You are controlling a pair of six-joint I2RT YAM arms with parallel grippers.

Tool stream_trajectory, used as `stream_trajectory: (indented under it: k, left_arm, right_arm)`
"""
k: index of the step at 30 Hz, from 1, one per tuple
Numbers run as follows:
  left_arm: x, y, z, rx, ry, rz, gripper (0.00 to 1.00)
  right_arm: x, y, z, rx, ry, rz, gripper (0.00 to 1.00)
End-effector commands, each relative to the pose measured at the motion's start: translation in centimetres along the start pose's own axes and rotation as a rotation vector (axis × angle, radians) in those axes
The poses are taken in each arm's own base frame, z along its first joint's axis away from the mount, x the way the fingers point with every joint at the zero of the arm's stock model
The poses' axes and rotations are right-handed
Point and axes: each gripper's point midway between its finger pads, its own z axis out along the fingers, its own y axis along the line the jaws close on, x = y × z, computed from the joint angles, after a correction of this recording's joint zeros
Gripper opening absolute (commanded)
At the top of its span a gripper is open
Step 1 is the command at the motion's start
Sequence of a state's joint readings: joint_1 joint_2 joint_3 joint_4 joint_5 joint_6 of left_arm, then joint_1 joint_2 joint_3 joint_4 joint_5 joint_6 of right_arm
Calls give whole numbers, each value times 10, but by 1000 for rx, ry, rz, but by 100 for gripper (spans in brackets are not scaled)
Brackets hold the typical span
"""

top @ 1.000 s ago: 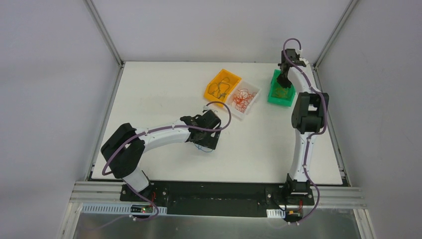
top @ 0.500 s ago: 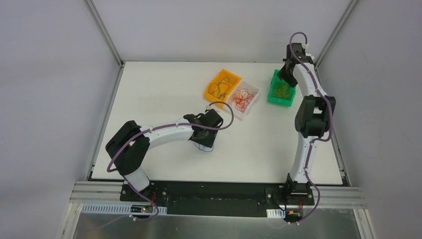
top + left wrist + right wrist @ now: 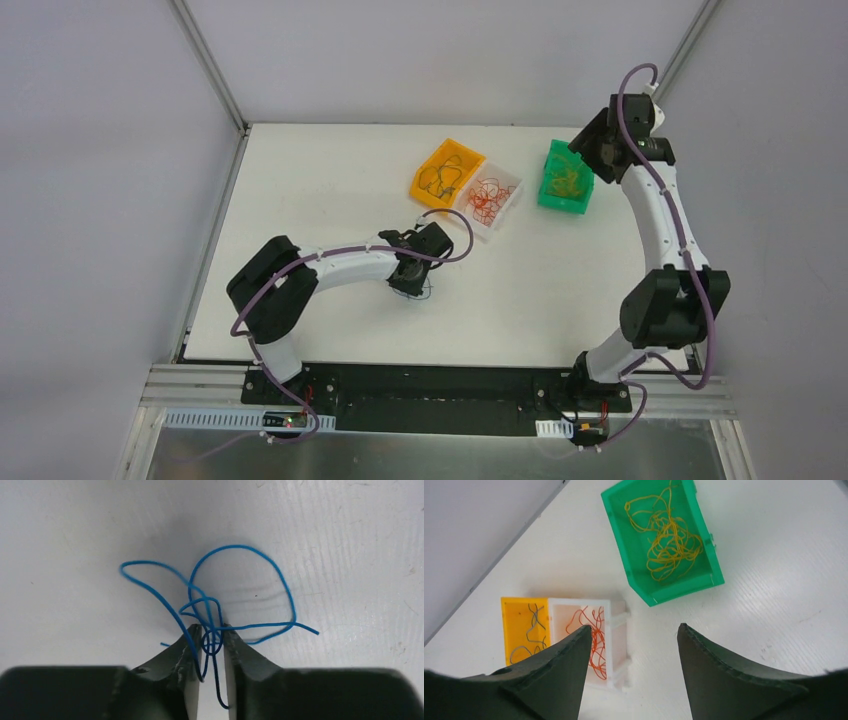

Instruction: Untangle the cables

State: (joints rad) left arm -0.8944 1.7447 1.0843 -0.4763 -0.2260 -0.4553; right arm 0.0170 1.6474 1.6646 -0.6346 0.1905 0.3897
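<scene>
Top external view: a white desk (image 3: 330, 180) stands in a booth of plain grey walls (image 3: 420, 60). Metal posts (image 3: 210, 65) rise at its far corners and a metal rail (image 3: 200, 385) runs along its near edge. Up close the surface shows fine parallel ridges and a few small scuffs.

The left tool (image 3: 412, 283) is low over mid-desk. Its fingers are almost pressed together, pinching the knotted middle of a blue cable (image 3: 235, 546) whose loops lie spread on the desk beyond the tips.

The right tool (image 3: 634, 630) is spread wide with nothing in it, raised near the far right corner.

The other cables lie in three bins at the far side:
- Yellow cables (image 3: 669, 535) are in a green bin (image 3: 621, 540).
- Red cables (image 3: 599, 650) are in a white bin (image 3: 616, 630).
- Dark cables (image 3: 535, 617) are in a yellow bin (image 3: 519, 625), which touches the white one.

The green bin stands apart.
</scene>
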Motion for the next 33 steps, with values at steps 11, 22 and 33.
stream_trajectory:
  k: [11,22,33]
  left_arm:
    - [-26,13,-40,-31,-106,-1,0]
    - [-81,50,-84,-121,-275,-44,0]
    - [-166,92,-95,-159,-370,-151,0]
  right_arm:
    - [112,-3,-53,-344,82,25,66]
    - [184,-29,-41,-349,171,-27,67]
    - [205,-25,-39,-427,136,4,67]
